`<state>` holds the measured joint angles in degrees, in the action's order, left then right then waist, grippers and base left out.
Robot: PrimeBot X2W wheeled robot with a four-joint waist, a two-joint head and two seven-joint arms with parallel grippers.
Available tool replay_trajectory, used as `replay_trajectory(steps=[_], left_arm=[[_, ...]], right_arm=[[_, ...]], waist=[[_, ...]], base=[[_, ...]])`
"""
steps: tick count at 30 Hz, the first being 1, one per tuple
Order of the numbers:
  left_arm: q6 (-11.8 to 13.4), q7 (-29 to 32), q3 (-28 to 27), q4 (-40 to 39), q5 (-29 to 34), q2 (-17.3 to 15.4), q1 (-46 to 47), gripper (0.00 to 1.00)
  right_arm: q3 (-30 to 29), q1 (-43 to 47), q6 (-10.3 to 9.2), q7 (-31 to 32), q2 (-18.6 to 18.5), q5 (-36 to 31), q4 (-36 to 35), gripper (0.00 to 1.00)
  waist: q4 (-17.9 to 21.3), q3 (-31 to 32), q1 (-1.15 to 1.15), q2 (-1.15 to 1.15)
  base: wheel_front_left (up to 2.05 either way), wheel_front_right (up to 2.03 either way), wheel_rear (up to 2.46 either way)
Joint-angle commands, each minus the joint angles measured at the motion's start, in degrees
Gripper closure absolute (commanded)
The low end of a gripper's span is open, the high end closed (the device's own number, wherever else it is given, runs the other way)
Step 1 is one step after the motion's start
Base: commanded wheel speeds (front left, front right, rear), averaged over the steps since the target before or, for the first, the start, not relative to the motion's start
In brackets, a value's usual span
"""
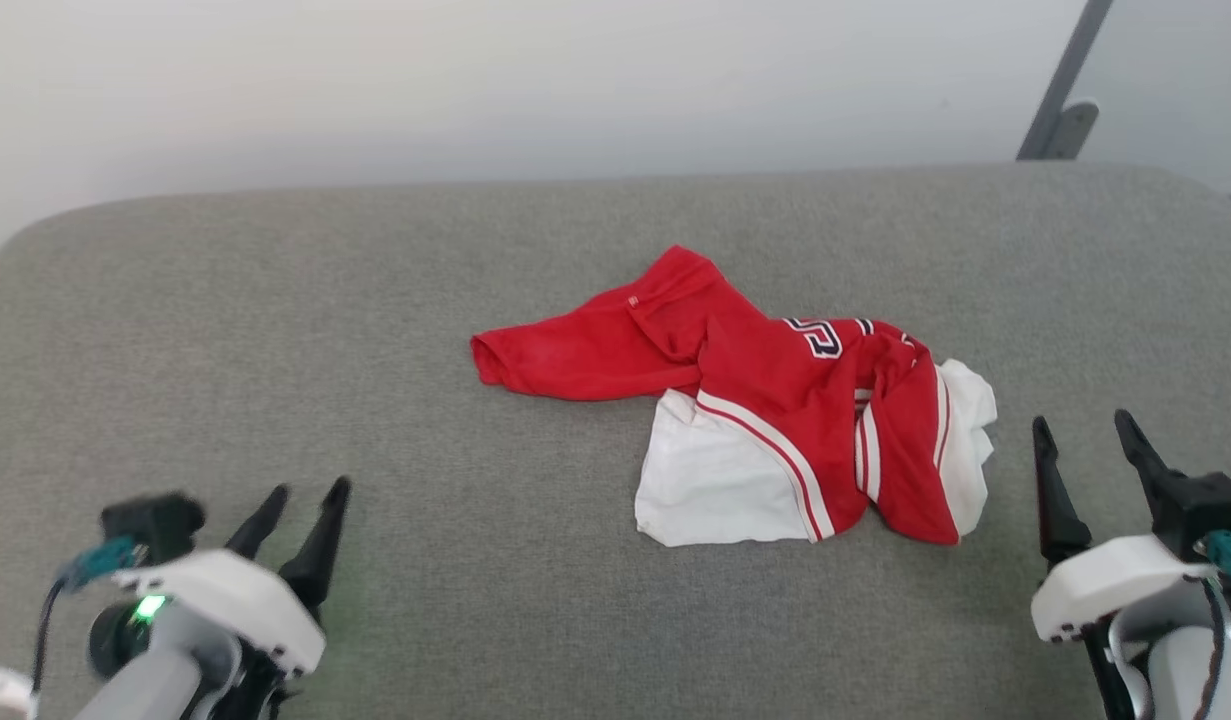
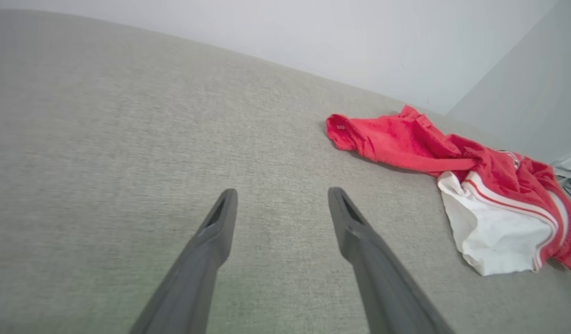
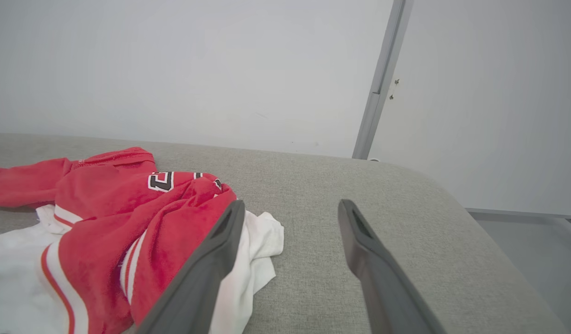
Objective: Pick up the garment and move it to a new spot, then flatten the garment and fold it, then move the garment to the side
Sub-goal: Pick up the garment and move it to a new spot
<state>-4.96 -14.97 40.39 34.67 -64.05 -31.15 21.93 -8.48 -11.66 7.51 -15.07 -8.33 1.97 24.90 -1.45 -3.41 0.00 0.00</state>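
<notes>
Both left gripper point(image 1: 311, 487) and right gripper point(image 1: 1081, 417) are spread wide, empty; the soft, light jersey point(image 1: 765, 390), just left of the right one, is probably best pinched at a raised fold.

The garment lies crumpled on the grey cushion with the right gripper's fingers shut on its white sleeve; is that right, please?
Not quite: the right gripper's fingers are open, holding nothing, as the right wrist view shows. The garment does lie crumpled on the grey cushion.

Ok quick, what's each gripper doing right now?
Left gripper: open, holding nothing.
Right gripper: open, holding nothing, just right of the garment.
</notes>
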Motion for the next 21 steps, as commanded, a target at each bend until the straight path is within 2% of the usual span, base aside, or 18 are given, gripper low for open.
replay_trajectory(steps=[1, 4, 8, 12, 14, 21], left_arm=[[0.6, -0.3, -2.4, -1.0, 2.0, 0.2, -1.7, 0.0], [2.0, -0.3, -11.3, -4.9, 8.8, 2.0, -8.3, 0.0], [4.4, -0.3, -20.8, -11.2, 21.2, 3.9, -14.9, 0.0], [3.7, -0.3, -29.1, -17.6, 30.5, 7.2, -19.9, 0.0], [2.3, -0.3, -31.9, -20.8, 35.2, 8.9, -21.3, 0.0], [-0.7, -0.3, -38.9, -23.9, 43.1, 14.4, -24.7, 0.0]], right_arm=[[-0.1, 0.8, -0.04, -0.1, -0.3, 0.4, -0.2, 0.0], [-0.6, 1.8, -0.04, 0.1, -0.6, 0.6, -1.0, 0.0], [-1.7, 2.3, -0.04, 0.3, 0.0, 1.3, -2.7, 0.0], [-2.3, 2.6, -0.04, 0.3, 0.7, 2.5, -4.6, 0.0], [-2.4, 2.6, -0.04, 0.2, 0.9, 3.2, -5.7, 0.0], [-1.9, 3.6, -0.04, 0.8, 1.4, 4.0, -7.7, 0.0]], waist=[[-0.7, 1.0, 0.0, 0.0], [-0.8, 1.6, 0.0, 0.0], [-0.7, 1.9, 0.0, 0.0], [-0.4, 2.4, 0.0, 0.0], [-0.2, 2.6, 0.0, 0.0], [0.7, 2.5, 0.0, 0.0]], base=[[0.0, 0.0, 0.0], [0.0, 0.0, 0.0], [0.0, 0.0, 0.0], [0.0, 0.0, 0.0], [0.0, 0.0, 0.0], [0.0, 0.0, 0.0]])
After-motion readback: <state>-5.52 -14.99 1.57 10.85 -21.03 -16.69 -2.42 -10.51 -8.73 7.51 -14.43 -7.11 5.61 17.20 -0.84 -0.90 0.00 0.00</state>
